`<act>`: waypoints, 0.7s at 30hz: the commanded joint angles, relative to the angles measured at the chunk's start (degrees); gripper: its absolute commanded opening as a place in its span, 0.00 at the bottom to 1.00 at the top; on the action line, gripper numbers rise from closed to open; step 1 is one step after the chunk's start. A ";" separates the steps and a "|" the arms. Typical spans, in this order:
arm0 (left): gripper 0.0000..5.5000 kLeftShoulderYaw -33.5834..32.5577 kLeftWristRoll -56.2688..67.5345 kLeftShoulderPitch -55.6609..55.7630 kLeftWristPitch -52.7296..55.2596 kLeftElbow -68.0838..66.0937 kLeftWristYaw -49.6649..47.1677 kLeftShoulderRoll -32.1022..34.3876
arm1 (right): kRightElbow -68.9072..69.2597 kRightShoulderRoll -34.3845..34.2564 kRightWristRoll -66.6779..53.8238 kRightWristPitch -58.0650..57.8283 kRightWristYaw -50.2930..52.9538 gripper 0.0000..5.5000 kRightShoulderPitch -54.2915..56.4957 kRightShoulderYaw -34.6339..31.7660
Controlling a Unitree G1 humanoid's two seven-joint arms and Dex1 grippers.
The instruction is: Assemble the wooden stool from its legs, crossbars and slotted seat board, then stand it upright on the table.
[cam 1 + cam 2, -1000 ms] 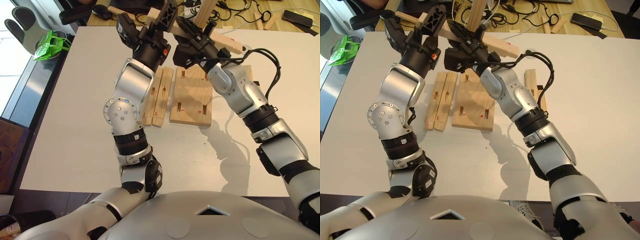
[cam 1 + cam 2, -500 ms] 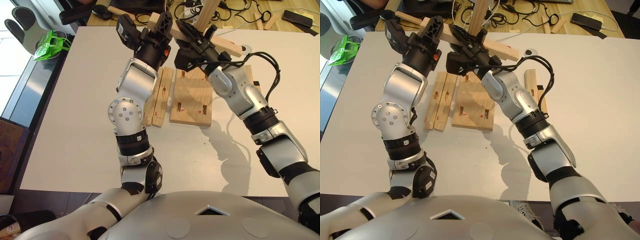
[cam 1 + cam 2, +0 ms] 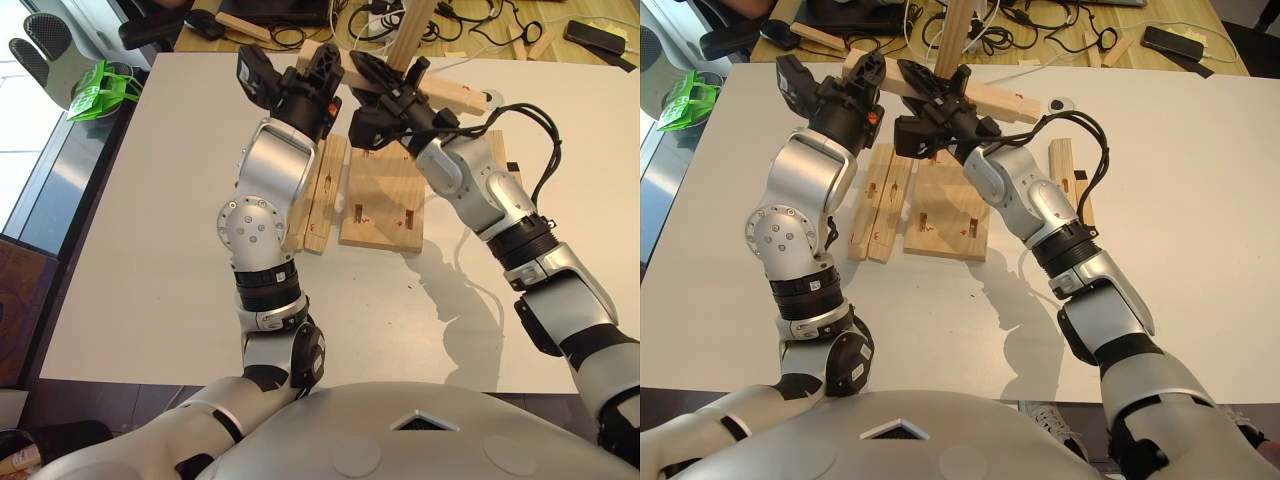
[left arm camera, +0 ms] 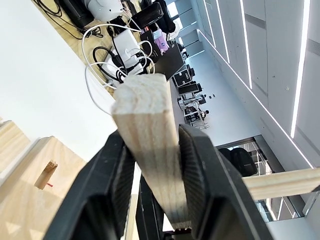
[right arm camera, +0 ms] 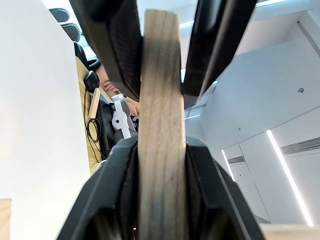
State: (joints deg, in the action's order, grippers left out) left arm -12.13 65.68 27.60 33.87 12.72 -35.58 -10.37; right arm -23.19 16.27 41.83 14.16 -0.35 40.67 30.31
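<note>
Left gripper (image 3: pixel 322 65) lowered, jaws clamped on crossbar (image 3: pixel 455 95), right gripper (image 3: pixel 392 72) jaws clamped on same crossbar.

The upright leg (image 3: pixel 412 30) runs off the top edge above the right fingers (image 3: pixel 372 66), so its upper end is cut off. Its meeting with the crossbar (image 3: pixel 455 95) is hidden behind those fingers. In the left wrist view the crossbar's gripped end stands in plain sight above the left fingers (image 4: pixel 116 172). Below the fingers, the arms cover the seat board's (image 3: pixel 385 200) far edge and part of the slotted wooden pieces (image 3: pixel 322 215) on the counter (image 3: pixel 150 200).
</note>
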 commanded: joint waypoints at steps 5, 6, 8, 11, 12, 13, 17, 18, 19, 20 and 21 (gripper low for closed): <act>0.19 -0.44 -0.32 -0.48 -5.26 -1.54 -3.64 -4.64 | 0.64 1.14 0.31 6.57 -4.07 0.42 -2.67 3.49; 0.19 -0.22 -0.99 -0.28 -5.93 -1.53 -3.47 -4.22 | 1.47 1.47 0.05 7.27 -4.71 0.45 -3.21 3.47; 0.19 0.02 -2.79 0.32 -7.30 -1.61 -2.76 -3.00 | 3.09 2.29 -0.54 8.44 -5.97 0.51 -4.11 3.03; 0.19 -0.17 -7.07 2.62 -9.08 -2.30 0.20 1.30 | 7.50 5.89 -3.87 11.93 -10.89 0.56 -7.37 2.25; 0.19 -0.42 -8.55 3.37 -9.37 -2.73 1.58 2.92 | 9.39 7.52 -5.64 12.65 -13.31 0.56 -8.80 1.75; 0.19 -0.46 -10.11 3.86 -9.42 -3.08 3.21 4.34 | 10.84 8.84 -7.12 12.92 -15.44 0.56 -9.90 1.18; 0.19 0.59 -16.11 5.24 -8.06 -3.42 9.60 10.14 | 14.87 13.96 -15.48 9.04 -25.76 0.46 -12.16 -3.45; 0.19 1.41 -18.11 5.50 -7.56 -3.01 11.43 11.99 | 15.59 15.46 -17.98 7.51 -28.96 0.44 -12.45 -4.71; 0.19 1.83 -19.40 5.70 -7.04 -2.53 12.80 13.24 | 16.28 17.19 -20.31 6.13 -32.39 0.41 -12.87 -5.72; 0.19 1.94 -20.32 5.80 -6.63 -2.02 13.82 14.24 | 17.15 19.38 -22.65 4.73 -36.07 0.38 -13.49 -6.61; 0.19 1.64 -20.78 5.77 -6.20 -1.56 14.59 15.02 | 18.48 22.11 -25.42 3.51 -40.51 0.35 -14.52 -7.43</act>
State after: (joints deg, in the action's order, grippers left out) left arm -10.76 46.38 31.86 26.35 9.70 -22.81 2.76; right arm -7.04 33.56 21.11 20.21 -33.49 28.37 24.88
